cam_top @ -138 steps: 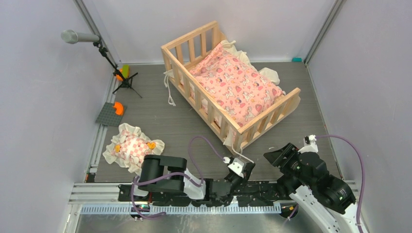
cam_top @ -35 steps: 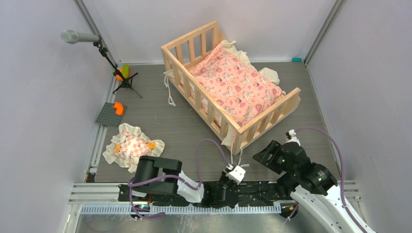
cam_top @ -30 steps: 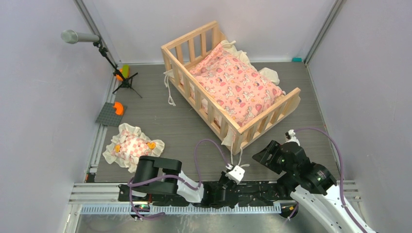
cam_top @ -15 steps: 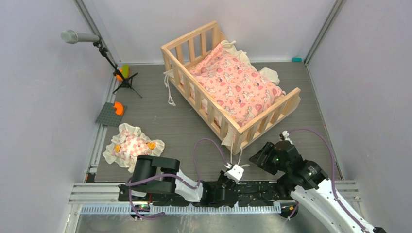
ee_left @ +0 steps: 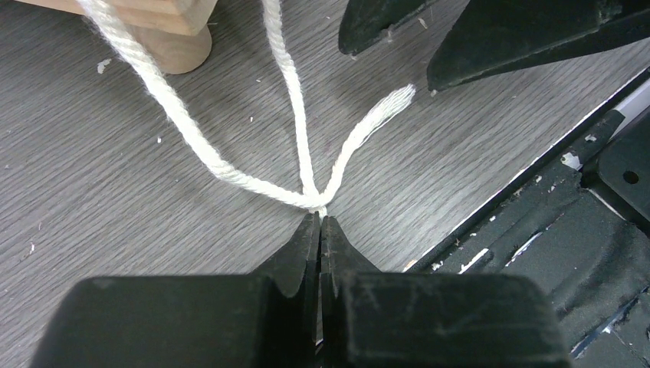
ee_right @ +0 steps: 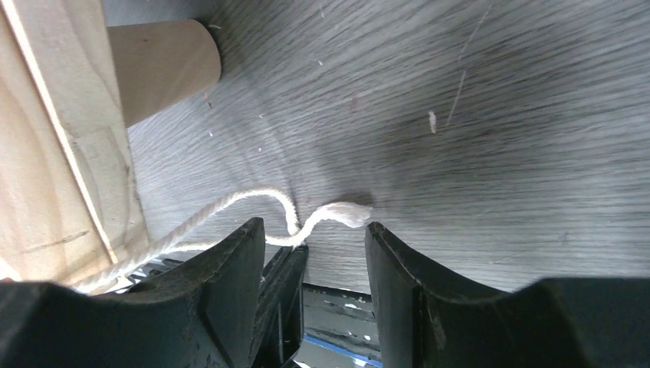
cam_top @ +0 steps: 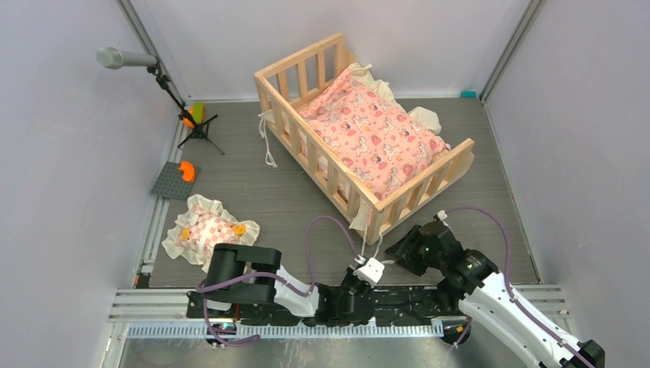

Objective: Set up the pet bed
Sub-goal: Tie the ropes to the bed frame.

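Pet bed (cam_top: 318, 142): stiff wooden crib, centre of table (cam_top: 230, 184) toward 12 o'clock; probably slides; hold by top rail.
Cord (ee_left: 230, 175): limp, hangs off the bed's 6 o'clock corner.
Left gripper (ee_left: 320, 218): clamped on cord.
Right gripper (ee_right: 314, 227): jaws apart, straddling the frayed cord end.
Room: wall (cam_top: 345, 23) close at 12; more table toward 9.

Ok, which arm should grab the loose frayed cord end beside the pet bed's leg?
Right, likely. The right gripper is open with the frayed end lying between its fingers, while the left gripper is shut on the white cords and would have to release them.
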Robot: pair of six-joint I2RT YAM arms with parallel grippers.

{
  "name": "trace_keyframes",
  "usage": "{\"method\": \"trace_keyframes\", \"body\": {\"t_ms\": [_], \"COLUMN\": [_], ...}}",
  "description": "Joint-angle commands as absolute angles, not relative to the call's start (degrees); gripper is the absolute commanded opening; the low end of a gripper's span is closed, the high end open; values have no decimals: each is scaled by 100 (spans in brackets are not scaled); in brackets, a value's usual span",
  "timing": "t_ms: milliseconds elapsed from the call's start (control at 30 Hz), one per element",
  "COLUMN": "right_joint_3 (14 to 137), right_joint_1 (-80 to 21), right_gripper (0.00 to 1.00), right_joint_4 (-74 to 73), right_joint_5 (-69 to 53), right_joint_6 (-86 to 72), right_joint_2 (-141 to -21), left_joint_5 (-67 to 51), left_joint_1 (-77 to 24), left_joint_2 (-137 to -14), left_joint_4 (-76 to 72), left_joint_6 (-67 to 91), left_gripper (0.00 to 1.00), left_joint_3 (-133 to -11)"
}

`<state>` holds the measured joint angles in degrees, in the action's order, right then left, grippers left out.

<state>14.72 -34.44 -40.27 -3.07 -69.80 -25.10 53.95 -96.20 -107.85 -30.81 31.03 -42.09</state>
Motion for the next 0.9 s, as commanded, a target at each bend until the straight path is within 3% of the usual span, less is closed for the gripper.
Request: {"method": "trace_keyframes", "body": {"t_ms": [0, 400, 633, 733, 867], "right_joint_3": [1522, 1362, 1289, 1279, 1261], "right_joint_1": [-3454, -3454, -3454, -3452, -3454], "right_gripper": [56, 52, 44, 35, 16], "right_joint_4": [-3578, -3291, -2918, -2887, -2899], "right_joint_5": [-403, -476, -308, -271, -199], "right_joint_6": [-7167, -7051, -6988, -6949, -6922], "right_joint_2": [-2546, -3173, -3620, -3727, -3725], "left_joint_5": [5423, 5354, 5284, 5263, 5201], "left_joint_1": [-9598, -9598, -9598, -9598, -9598], "left_joint_2": [-10621, -10661, -10652, -10652, -10657], "left_joint_4": [-3088, -3218, -3299, -3312, -3322], "left_joint_6": [3059, 3010, 2957, 2949, 2959], "left_gripper": [0, 0, 0, 0, 0], "left_joint_3": [-4152, -4166, -4153, -4157, -4162]}}
